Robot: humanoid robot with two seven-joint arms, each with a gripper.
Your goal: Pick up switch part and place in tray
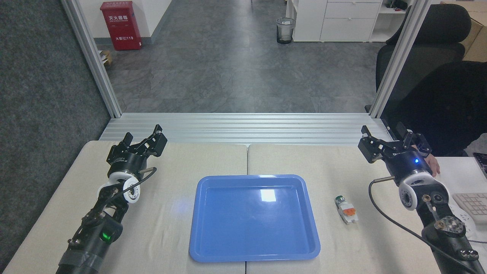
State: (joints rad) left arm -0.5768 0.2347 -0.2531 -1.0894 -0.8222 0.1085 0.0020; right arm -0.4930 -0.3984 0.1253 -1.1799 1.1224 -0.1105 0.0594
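Both sets of jaws stand spread apart with nothing between them: the left gripper point(144, 137) hangs over the far left of the counter point(171, 198), the right gripper point(385, 137) over the far right, each well away from the things laid out below.

The counter is pale beige, made of two slabs that meet in a seam running down the middle. The tray point(254, 251), glossy blue with rounded corners and a raised rim, sits square across that seam, its floor bare and catching a bright patch of ceiling light. The switch part point(346, 209) lies on its side on the counter just to the right of the tray, apart from its rim, green-and-silver cap pointing away, white body with its orange section nearer me. It is closer to the right arm than the left.

Beyond the counter runs a ribbed aluminium sill point(243, 127) between two slanted metal posts, then a grey tiled floor point(236, 64). A red cabinet point(120, 25) stands against the far wall on the left, a mesh waste bin point(285, 30) further back, white drawers point(348, 19) beside it. On the right a black office chair point(430, 64) faces a white desk with a keyboard point(473, 205), and a person's hand point(433, 165) shows just behind the right arm.
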